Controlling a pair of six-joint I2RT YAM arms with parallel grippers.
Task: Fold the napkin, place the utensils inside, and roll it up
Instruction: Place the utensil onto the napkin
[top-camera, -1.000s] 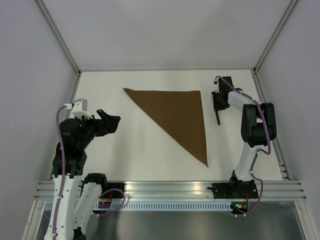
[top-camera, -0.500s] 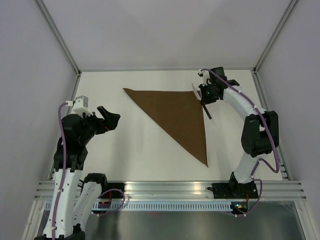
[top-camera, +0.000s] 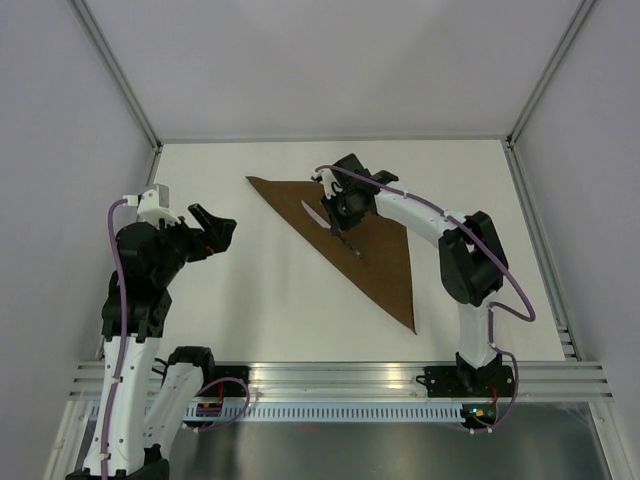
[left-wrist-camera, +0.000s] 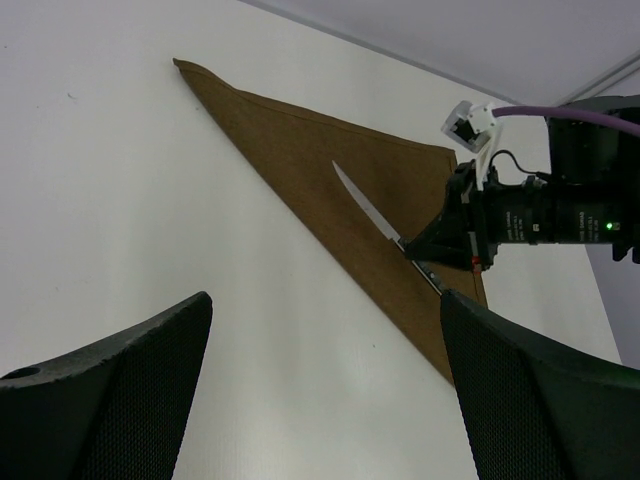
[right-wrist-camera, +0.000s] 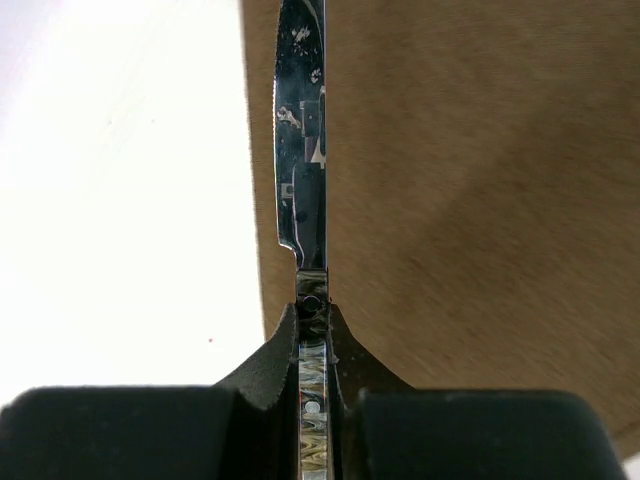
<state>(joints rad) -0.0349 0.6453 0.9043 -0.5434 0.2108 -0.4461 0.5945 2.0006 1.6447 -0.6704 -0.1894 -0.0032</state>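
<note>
The napkin (top-camera: 378, 245) is seen folded into a triangle and laid flat on the white table (top-camera: 250, 290), right of centre. One straight edge runs along the far side, another down the right side, and the long diagonal edge runs from the far-left corner to the near-right point.

The knife (top-camera: 314, 213) is gripped by its dark handle in the right gripper (top-camera: 341, 224), whose jaws are clenched tight on it just behind the blade. The silver blade is pointed toward the far left and is held over the left part of the napkin, close to the diagonal edge. In the right wrist view the blade is seen lined up almost along that edge, with brown cloth on one side and bare table on the other. Whether the blade touches the cloth cannot be told. The right arm is stretched across from the right side of the table.

The left gripper (top-camera: 217, 226) is held above the bare table well left of the napkin, its jaws spread wide with nothing between them. It is turned toward the napkin and the knife.
</note>
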